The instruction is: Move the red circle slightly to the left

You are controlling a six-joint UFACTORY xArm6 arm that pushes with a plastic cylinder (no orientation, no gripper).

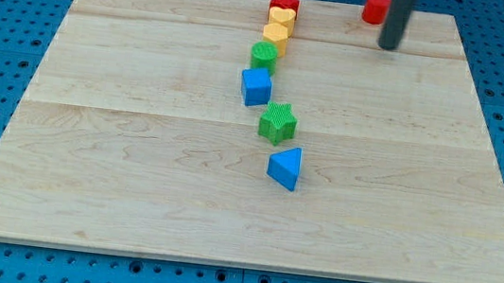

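My tip (389, 47), a bare rod end effector holding nothing, rests on the tabletop (134, 176) just right of and below the red circle (375, 7) at the view's top edge. Approach seems finished; next, probably, a short leftward push.

On our pale wooden table (134, 176), smooth with visible grain and plank seams, the green star (278, 123) shows a ribbed face. The blue triangle (285, 167) looks smooth and matt, like our dark rod (397, 20).
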